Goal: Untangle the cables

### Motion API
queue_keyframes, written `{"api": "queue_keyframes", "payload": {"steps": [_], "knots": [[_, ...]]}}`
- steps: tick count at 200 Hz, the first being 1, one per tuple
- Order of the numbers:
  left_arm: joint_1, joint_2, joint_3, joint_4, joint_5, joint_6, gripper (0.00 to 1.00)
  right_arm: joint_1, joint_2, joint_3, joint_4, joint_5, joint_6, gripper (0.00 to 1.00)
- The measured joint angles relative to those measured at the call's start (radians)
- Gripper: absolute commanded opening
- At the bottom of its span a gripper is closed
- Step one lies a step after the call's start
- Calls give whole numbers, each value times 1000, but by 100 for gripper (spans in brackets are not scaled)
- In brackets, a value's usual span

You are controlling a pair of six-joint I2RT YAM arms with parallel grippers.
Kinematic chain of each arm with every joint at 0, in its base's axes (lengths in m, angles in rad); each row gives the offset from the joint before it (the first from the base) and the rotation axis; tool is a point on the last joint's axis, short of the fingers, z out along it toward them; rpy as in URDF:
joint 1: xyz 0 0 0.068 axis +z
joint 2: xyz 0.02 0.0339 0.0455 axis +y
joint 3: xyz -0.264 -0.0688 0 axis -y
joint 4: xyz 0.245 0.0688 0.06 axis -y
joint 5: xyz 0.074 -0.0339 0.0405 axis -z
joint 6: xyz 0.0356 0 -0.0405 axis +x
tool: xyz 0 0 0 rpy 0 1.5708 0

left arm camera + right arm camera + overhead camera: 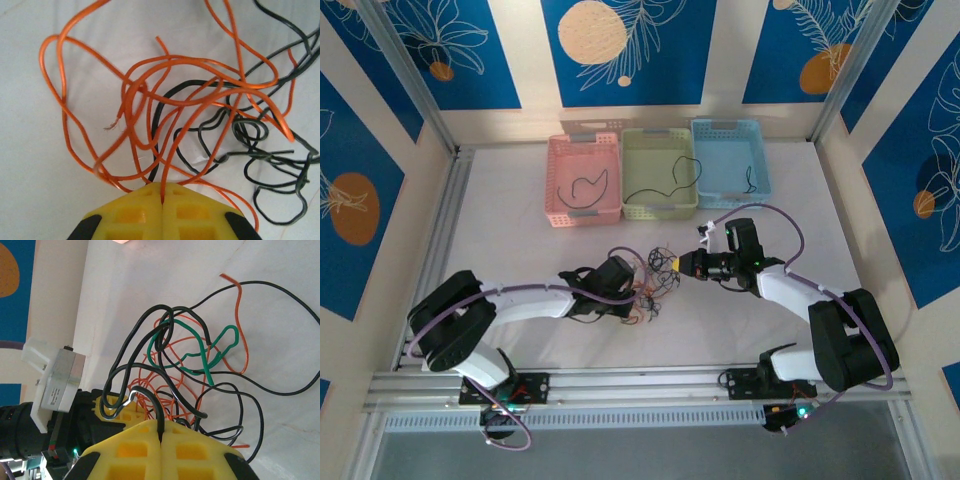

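Observation:
The cables (pixel 655 280) lie as one knotted clump of orange, black and green strands on the white table between my two grippers. My left gripper (pixel 640 284) is at the clump's left side. In the left wrist view, the left gripper (pixel 162 186) has its yellow jaws shut on an orange cable (pixel 172 155) that rises into orange loops, with black cables (pixel 250 160) to the right. My right gripper (pixel 678 265) meets the clump from the right. In the right wrist view, the right gripper (pixel 160 424) is shut on a black cable (pixel 150 399), and a green cable (pixel 205 365) lies beyond.
Three baskets stand in a row at the back: pink (pixel 584 217), green (pixel 660 210) and blue (pixel 732 195). Each holds a loose black cable. Walls and metal rails enclose the table on all sides.

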State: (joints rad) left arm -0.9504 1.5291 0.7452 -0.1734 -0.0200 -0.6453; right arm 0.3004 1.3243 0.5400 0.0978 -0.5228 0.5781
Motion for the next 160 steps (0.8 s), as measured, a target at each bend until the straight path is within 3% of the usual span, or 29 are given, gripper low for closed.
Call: {"api": "queue_keyframes", "payload": {"steps": [85, 160], "knots": [[30, -379, 9, -267, -167, 27, 0, 0, -6, -6, 3, -1, 0, 0], [199, -670, 172, -641, -374, 76, 0, -2, -6, -11, 4, 0, 6, 0]]}}
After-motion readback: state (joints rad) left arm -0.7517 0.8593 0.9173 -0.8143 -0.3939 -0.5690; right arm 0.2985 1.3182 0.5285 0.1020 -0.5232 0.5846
